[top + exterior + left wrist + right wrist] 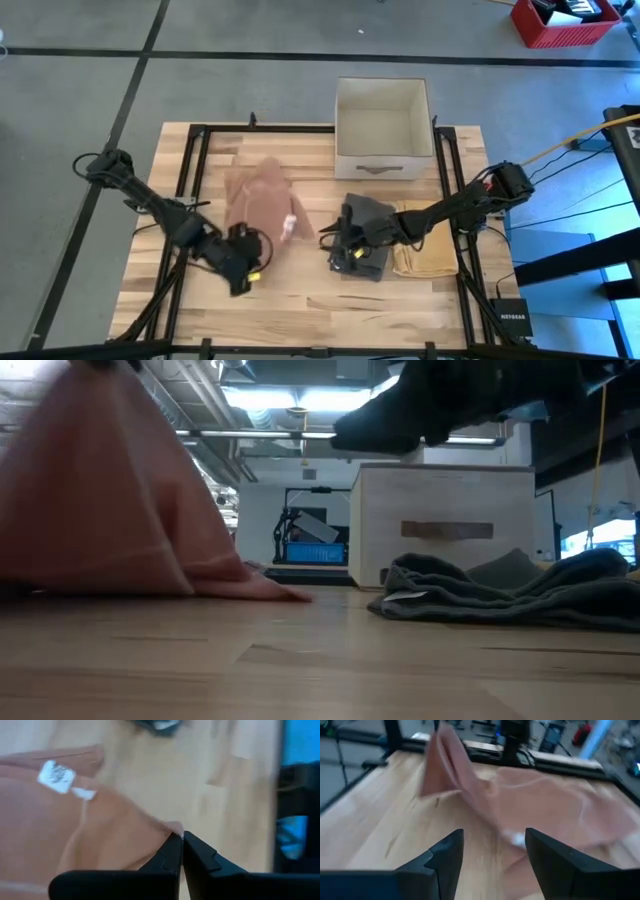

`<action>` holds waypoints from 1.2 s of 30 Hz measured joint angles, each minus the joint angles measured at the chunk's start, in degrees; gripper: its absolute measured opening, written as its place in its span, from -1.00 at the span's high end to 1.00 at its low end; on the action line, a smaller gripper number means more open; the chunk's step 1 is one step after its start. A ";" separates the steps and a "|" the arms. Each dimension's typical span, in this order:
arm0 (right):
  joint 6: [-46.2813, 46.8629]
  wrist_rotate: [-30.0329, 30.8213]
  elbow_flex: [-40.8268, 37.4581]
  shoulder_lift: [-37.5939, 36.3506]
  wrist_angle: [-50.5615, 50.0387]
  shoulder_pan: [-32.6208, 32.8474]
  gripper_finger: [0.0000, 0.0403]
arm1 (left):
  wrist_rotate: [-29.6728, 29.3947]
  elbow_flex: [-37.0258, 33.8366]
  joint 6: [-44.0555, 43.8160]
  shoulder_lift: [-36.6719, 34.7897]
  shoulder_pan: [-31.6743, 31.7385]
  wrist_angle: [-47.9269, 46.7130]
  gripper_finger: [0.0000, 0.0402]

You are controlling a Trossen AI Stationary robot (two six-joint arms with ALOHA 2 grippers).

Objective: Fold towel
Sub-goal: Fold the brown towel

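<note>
while clamped in left tool, pink towel corner, table centre-left

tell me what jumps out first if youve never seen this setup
The pink towel lies bunched at mid-table, and the left gripper is shut on its edge. To its right a grey towel lies beside a yellow one, with the right gripper open above the table.

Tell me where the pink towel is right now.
In the high view the pink towel lies crumpled left of centre on the table, left of the grey towel. The left gripper, at its near edge, is shut on a corner.
</note>
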 joint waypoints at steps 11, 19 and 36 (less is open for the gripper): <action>-25.84 0.43 6.77 13.32 -0.64 -0.04 -0.07 | 0.14 -3.34 -28.39 1.38 -16.57 0.62 0.99; -43.65 10.49 15.20 21.63 -1.44 -3.16 -0.07 | -3.03 -4.65 -46.16 1.58 -25.46 -4.69 0.99; -10.49 -15.76 20.89 16.90 -11.05 -1.18 -0.07 | -22.35 -4.21 -26.35 2.86 -9.53 -2.67 0.98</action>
